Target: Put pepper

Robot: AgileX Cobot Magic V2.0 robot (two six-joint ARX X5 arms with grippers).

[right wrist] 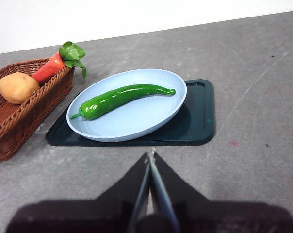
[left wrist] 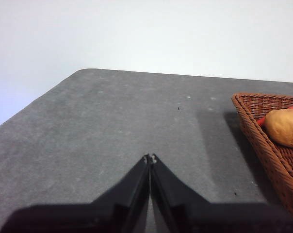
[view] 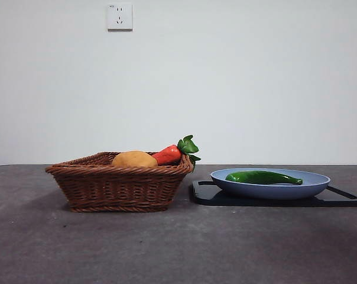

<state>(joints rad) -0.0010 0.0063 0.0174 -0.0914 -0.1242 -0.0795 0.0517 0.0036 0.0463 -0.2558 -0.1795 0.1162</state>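
Glossy pepper [right wrist: 122, 98] could slip on its plate [right wrist: 137, 126]; our left gripper [left wrist: 150, 157] and right gripper [right wrist: 151, 156] have jaws pressed together.

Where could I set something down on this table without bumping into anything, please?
The widest bare tabletop lies beside the wicker basket, on the side away from the plate. The strip in front of the dark tray is also bare. It is crowded where the basket nearly meets the tray, and the blue plate already holds the pepper.
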